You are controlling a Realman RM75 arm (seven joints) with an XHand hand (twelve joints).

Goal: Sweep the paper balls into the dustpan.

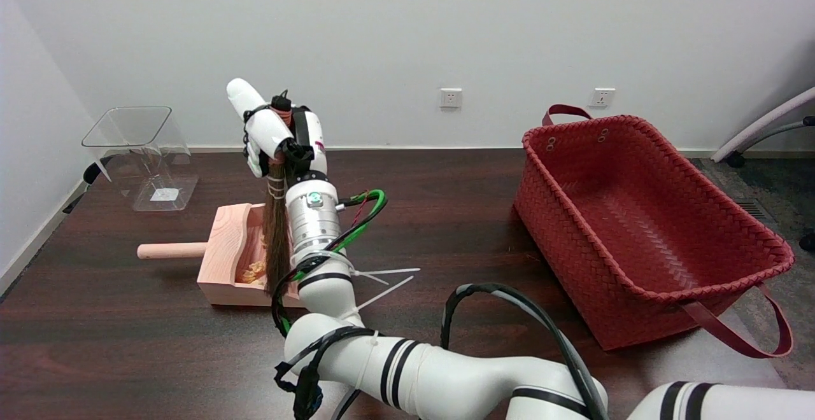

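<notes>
head view: right hand (280,137) grips the brush (276,235), bristles hanging over the dustpan (219,261).

single head view, high over table's (446,184) near edge, facing 12 o'clock toward wall (407,25), mid-distance, right arm (446,375) entering at 5 o'clock

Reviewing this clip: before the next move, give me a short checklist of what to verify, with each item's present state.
1. Right hand holds the brush: ok, gripped at its top.
2. Brush bristles hang over the dustpan: ok.
3. Paper balls lie inside the dustpan: ok for the ones that show.
4. No balls left on the table: cannot tell; the arm hides the area beside the pan.
5. Dustpan sits flat, handle pointing left: ok.
</notes>
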